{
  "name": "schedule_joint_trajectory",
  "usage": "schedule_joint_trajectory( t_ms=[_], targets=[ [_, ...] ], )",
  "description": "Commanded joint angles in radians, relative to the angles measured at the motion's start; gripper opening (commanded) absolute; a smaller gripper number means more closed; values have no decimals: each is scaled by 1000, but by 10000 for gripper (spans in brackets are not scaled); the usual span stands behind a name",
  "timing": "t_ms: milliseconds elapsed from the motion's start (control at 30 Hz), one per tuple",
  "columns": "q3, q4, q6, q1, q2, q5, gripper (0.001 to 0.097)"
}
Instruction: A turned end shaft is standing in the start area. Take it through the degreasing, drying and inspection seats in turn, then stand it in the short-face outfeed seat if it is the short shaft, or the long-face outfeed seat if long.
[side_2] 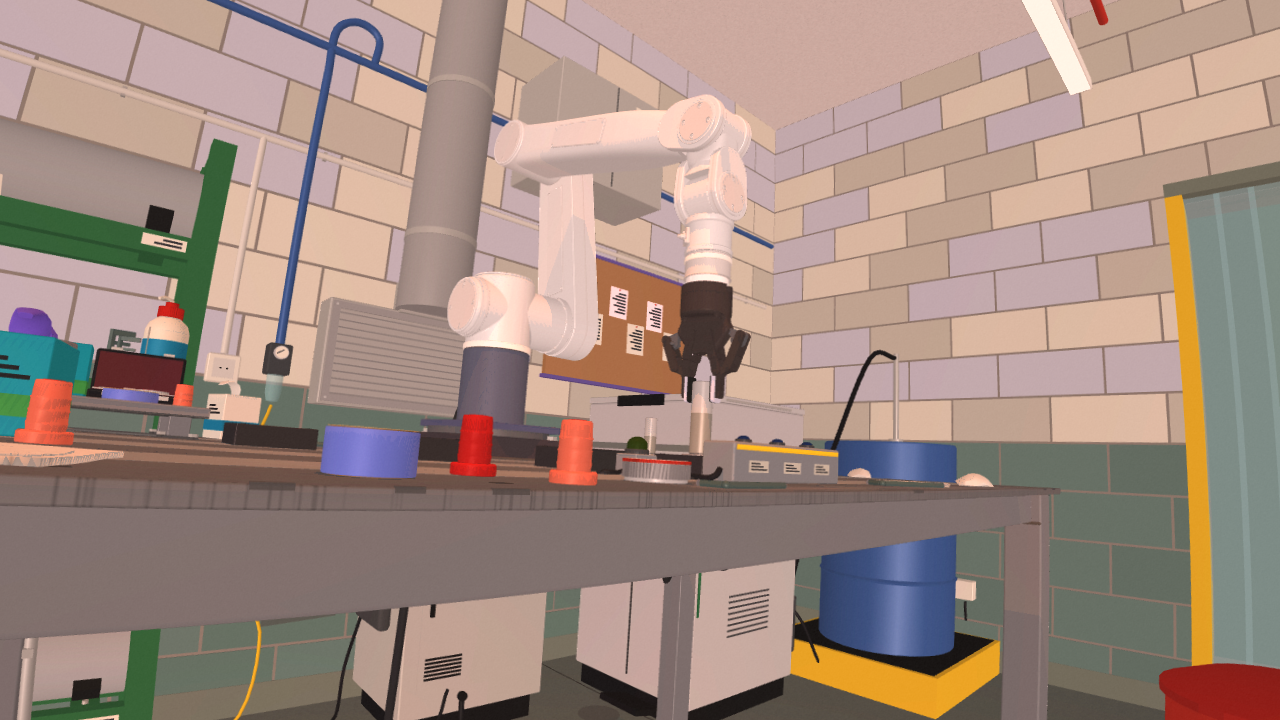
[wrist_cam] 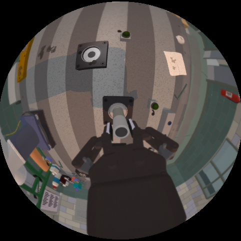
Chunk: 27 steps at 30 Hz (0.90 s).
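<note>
The grey turned shaft (wrist_cam: 120, 125) (side_2: 700, 428) stands upright in a black square seat (wrist_cam: 118, 110) on the bench. My gripper (wrist_cam: 119, 128) (side_2: 705, 387) is straight above it, open, with its fingers either side of the shaft's top end and holding nothing. A second black square seat (wrist_cam: 92, 55) with a pale ring lies farther along the bench, empty. The shaft's lower end is hidden in the side camera behind a grey box.
Behind the bench stand the arm's base, a cork board (side_2: 627, 327) and a brick wall. On the bench are a grey labelled box (side_2: 772, 460), a knurled disc (side_2: 656, 467), red and orange flanged plugs (side_2: 473, 446), a blue ring (side_2: 370, 450) and green buttons (wrist_cam: 155, 106).
</note>
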<state>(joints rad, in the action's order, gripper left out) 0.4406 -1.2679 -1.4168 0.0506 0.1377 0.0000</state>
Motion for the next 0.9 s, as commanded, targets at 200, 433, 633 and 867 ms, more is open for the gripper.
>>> schedule_joint_trajectory(
  t_ms=[200,433,633,867],
  targets=[
    [-2,0,0,0,1,0,377],
    [-2,0,0,0,1,0,290],
    [-2,0,0,0,1,0,170],
    [-2,0,0,0,1,0,80]
  ],
)
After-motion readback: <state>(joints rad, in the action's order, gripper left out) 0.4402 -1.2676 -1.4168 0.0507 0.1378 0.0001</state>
